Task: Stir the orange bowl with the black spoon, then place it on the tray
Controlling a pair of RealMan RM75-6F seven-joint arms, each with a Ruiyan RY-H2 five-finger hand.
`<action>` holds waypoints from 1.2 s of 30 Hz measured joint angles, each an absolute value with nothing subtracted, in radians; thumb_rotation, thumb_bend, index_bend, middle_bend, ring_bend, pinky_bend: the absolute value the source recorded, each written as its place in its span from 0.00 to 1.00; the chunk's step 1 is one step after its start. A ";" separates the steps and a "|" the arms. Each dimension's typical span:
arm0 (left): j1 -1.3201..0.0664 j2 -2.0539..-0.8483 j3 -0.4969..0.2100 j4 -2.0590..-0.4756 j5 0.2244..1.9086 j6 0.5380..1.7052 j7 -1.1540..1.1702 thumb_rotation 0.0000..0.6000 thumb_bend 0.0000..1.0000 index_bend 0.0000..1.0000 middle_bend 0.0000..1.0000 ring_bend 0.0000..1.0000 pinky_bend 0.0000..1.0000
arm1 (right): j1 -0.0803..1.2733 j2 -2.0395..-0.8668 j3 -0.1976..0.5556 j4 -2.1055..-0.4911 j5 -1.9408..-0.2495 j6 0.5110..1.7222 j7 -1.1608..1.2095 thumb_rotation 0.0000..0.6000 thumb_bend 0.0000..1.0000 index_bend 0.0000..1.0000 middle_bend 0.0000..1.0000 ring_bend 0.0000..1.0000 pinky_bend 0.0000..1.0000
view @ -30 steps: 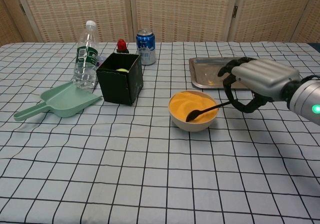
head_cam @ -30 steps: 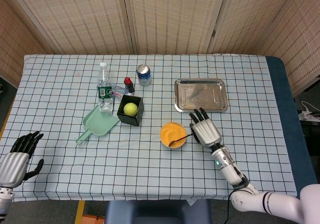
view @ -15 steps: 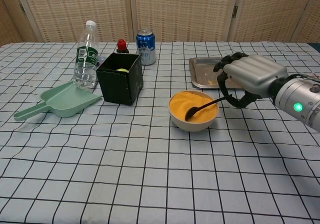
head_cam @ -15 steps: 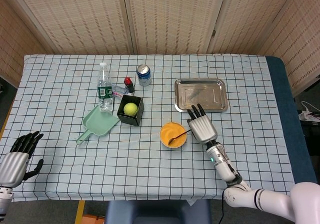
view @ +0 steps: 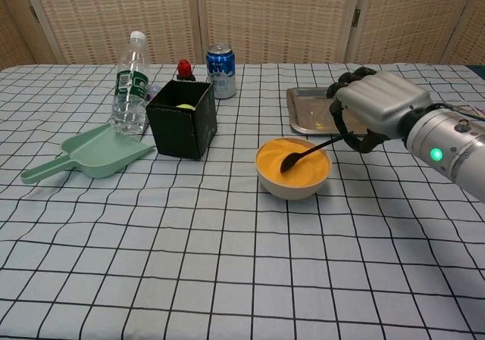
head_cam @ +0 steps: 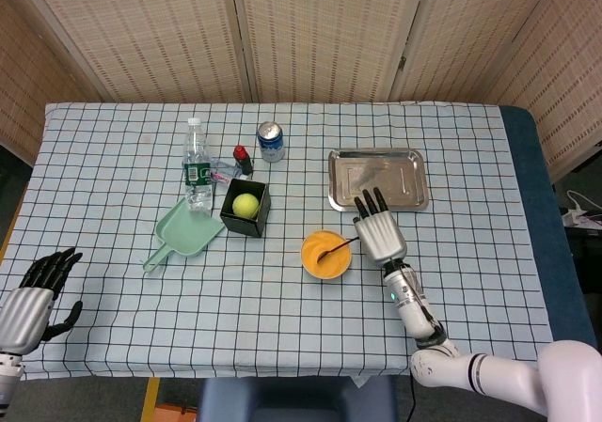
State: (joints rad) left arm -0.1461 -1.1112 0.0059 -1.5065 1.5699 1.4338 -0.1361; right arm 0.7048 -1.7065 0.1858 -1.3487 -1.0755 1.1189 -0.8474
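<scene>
Right hand [view: 375, 107] is gripping the spoon [view: 307, 153], its tip dipping in the bowl [view: 292, 168]: stirring step. Next: more stirring, then lifting it toward the tray [head_cam: 378, 179] behind the bowl.

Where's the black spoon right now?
In the chest view, the thin black spoon sits right of centre, its tip dipped in the round orange bowl and its handle held by the right hand, just in front of the shiny metal tray.

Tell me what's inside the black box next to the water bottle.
The head view shows a yellow-green ball sitting in the black box. From the chest view only a sliver of it peeks over the rim; whatever lies beneath the ball is covered.
</scene>
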 measured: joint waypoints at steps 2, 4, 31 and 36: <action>-0.145 -1.111 0.006 -1.507 1.571 1.436 -0.136 1.00 0.45 0.00 0.00 0.00 0.08 | 0.703 -1.708 0.190 -1.360 -1.072 1.133 -0.849 1.00 0.75 0.97 0.14 0.01 0.02; -0.144 -1.110 0.006 -1.509 1.571 1.439 -0.136 1.00 0.45 0.00 0.00 0.00 0.08 | 0.700 -1.703 0.191 -1.369 -1.076 1.139 -0.833 1.00 0.75 0.97 0.14 0.01 0.02; -0.154 -1.121 0.008 -1.507 1.567 1.418 -0.119 1.00 0.45 0.00 0.00 0.00 0.08 | 0.707 -1.693 0.185 -1.303 -1.071 1.068 -0.706 1.00 0.75 0.98 0.14 0.01 0.03; -0.152 -1.122 0.011 -1.508 1.573 1.424 -0.118 1.00 0.45 0.00 0.00 0.00 0.08 | 0.697 -1.640 0.163 -1.380 -1.069 1.060 -0.727 1.00 0.75 0.98 0.14 0.01 0.03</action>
